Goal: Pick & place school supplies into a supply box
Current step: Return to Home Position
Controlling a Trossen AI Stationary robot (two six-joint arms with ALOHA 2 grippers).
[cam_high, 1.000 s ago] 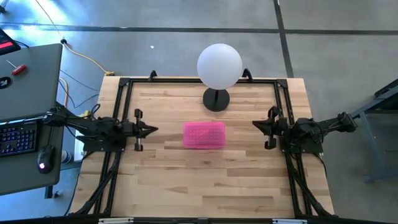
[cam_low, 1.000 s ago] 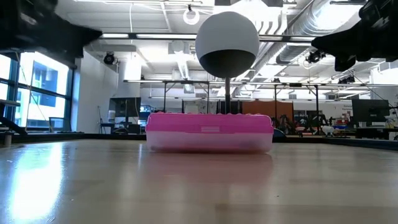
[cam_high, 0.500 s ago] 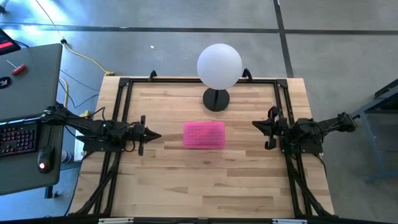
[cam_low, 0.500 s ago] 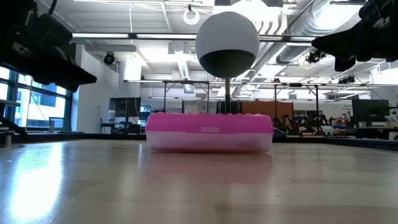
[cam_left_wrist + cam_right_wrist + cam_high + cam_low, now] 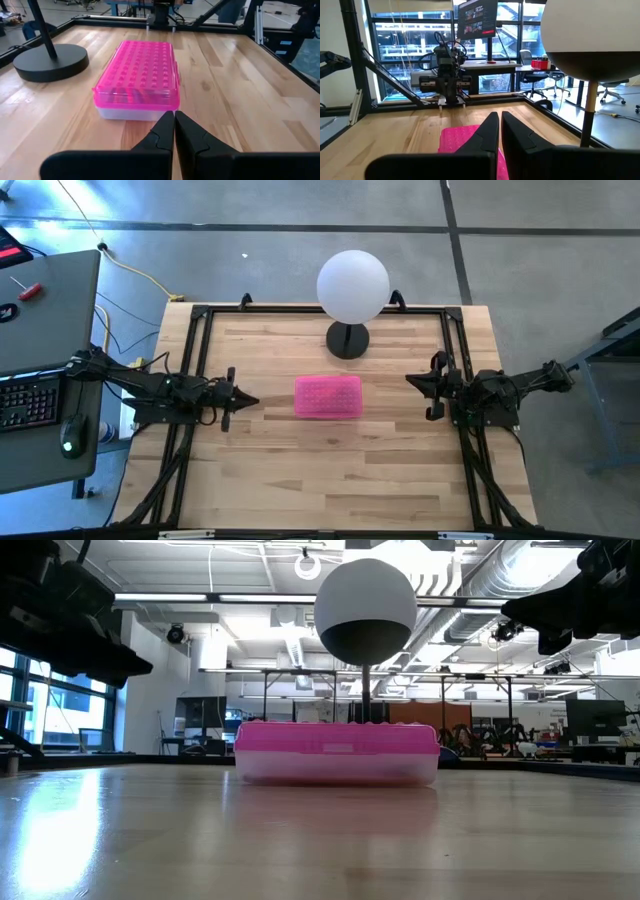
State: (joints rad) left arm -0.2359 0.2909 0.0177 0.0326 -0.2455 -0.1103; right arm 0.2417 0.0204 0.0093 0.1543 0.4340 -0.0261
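The supply box (image 5: 328, 396) lies shut on the bench (image 5: 300, 470), contents unclear. Either side, well apart, the left tool (image 5: 250, 399) and right tool (image 5: 410, 380) are both pressed together.

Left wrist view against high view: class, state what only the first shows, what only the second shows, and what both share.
Only the left wrist view: the clear base under the shut pink lid. Only the high view: the lamp's white globe, a keyboard on a side desk, and the right gripper at the table's right side. Both: the supply box, the lamp's black base, the table, and the left gripper, shut, facing the box.
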